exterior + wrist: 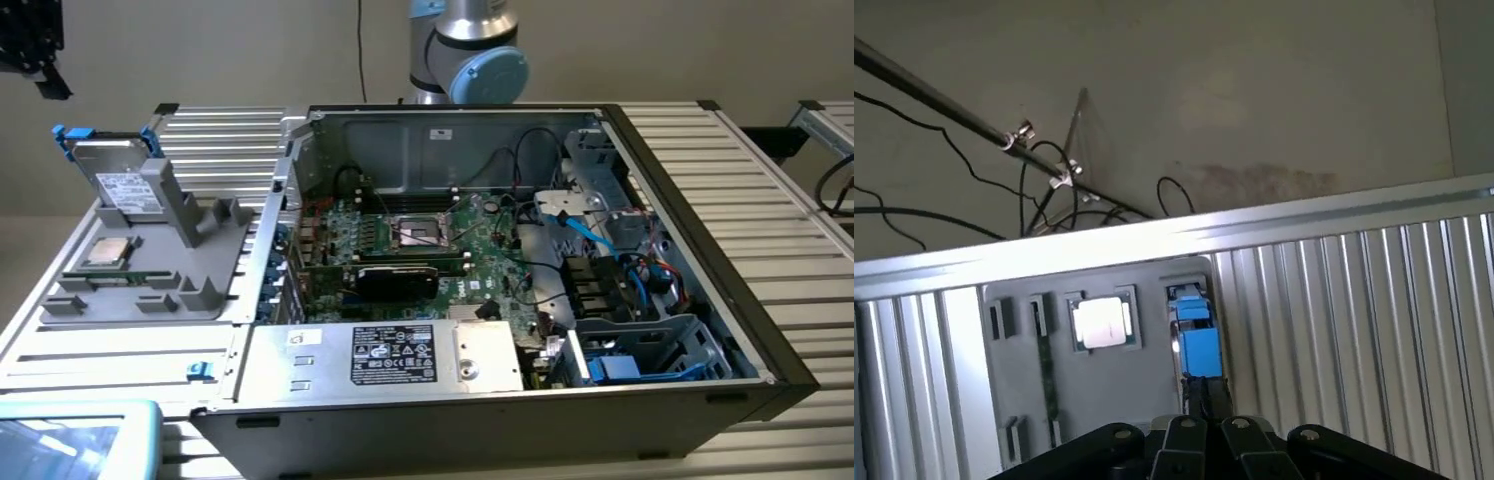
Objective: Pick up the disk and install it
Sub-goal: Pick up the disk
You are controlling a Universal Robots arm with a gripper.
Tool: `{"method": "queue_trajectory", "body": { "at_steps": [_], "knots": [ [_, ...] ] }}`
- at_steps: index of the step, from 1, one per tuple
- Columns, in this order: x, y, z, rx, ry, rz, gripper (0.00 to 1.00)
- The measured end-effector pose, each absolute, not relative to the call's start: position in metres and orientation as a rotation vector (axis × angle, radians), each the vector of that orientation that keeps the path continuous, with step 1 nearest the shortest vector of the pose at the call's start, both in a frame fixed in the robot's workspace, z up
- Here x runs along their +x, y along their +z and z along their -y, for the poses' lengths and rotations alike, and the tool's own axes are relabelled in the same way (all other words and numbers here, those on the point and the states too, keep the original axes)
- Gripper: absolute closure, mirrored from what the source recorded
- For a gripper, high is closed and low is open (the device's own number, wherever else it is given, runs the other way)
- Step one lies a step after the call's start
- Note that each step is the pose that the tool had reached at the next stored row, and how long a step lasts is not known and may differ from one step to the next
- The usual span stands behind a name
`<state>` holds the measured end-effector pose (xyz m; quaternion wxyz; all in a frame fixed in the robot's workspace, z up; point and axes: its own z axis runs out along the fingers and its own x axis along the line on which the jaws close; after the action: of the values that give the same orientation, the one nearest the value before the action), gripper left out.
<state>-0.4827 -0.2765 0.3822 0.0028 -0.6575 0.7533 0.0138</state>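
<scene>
The disk stands upright in a slot at the far end of a grey holder tray, on the exterior view's left, with its white label and blue carrier bracket showing. From the wrist view the disk appears edge-on as a blue block just beyond my fingertips. My gripper is shut with nothing between its fingers. In the exterior view the gripper hangs high above and to the left of the disk, well apart from it.
A square silver CPU chip lies on the same tray. The open computer case shows a motherboard, cables, a silver power supply and a drive cage with blue rails. Ribbed aluminium table surrounds it.
</scene>
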Motion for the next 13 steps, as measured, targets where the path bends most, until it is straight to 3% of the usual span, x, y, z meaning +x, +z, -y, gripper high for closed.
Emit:
{"method": "queue_trajectory", "body": {
  "at_steps": [13],
  "knots": [
    [-0.4827,0.3821,0.2765,-2.112,0.043,-2.318,0.88]
  ]
}}
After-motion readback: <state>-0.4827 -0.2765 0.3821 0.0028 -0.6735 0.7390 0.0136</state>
